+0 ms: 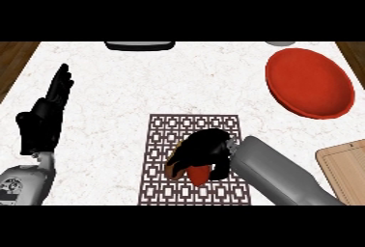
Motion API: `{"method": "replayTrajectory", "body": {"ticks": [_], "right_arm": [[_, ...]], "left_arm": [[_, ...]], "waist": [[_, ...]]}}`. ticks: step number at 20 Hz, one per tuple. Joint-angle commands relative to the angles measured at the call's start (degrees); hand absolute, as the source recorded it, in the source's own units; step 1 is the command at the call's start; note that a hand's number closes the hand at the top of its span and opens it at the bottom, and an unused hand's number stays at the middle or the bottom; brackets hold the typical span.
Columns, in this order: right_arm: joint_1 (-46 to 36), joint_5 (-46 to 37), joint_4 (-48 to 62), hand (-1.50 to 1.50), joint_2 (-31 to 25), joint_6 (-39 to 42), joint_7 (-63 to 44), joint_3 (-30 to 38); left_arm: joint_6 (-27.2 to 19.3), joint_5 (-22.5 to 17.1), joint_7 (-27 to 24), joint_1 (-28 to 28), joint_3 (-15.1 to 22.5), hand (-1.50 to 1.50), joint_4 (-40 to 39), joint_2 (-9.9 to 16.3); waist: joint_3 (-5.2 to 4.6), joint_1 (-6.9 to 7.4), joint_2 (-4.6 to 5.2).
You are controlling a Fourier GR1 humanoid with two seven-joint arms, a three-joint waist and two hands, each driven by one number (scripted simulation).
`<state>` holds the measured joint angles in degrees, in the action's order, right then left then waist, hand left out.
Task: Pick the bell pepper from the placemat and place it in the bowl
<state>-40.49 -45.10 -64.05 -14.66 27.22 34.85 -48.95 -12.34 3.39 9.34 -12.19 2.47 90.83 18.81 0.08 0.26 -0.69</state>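
A red bell pepper (199,175) lies on the brown lattice placemat (160,144) in the lower middle of the head view. My right hand (202,150) covers it from above, fingers curled round it, so only its lower red tip and an orange edge show. The red bowl (309,88) sits at the far right of the counter, well away from the hand. At the left edge my left hand (49,112) rests open, fingers pointing up, holding nothing.
A wooden cutting board (345,169) lies at the right edge, just right of my right forearm. A dark object (140,46) sits at the counter's far edge, and a grey one (281,43) near the far right corner.
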Motion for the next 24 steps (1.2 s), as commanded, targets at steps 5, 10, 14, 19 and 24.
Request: {"method": "replayTrajectory", "body": {"ticks": [5, 10, 14, 19, 24], "right_arm": [[1.66, -2.99, 4.54, 1.50, 2.41, 0.48, 6.39, 0.24], [12.06, -1.95, -3.39, 1.50, 2.28, -2.25, -6.47, 2.41], [22.82, -1.28, -5.23, 1.50, 0.09, -9.78, -19.40, 8.86], [35.36, -1.34, -25.68, 1.50, 0.59, -12.98, -30.12, 8.35], [44.81, 6.61, -45.56, 1.50, -0.77, -15.73, -32.03, 14.97]], "left_arm": [[0.04, 1.78, 1.50, -1.33, 0.08, 0.00, 0.21, -1.87], [0.96, 0.18, -0.55, -0.95, -3.01, 0.00, -2.00, -0.73], [-0.34, 1.12, 0.17, 1.85, -4.09, 0.00, -0.51, 0.56], [-0.94, 1.97, -1.95, 4.25, -2.12, 0.00, -0.46, -1.90], [0.90, 0.52, 0.21, 1.99, -3.62, 0.00, -0.50, -0.12]], "waist": [[-0.07, 0.06, 0.71], [-0.12, -1.66, 0.31], [-0.13, -5.56, -0.97], [-0.20, -4.07, -0.36], [-0.15, -4.68, -0.11]]}}
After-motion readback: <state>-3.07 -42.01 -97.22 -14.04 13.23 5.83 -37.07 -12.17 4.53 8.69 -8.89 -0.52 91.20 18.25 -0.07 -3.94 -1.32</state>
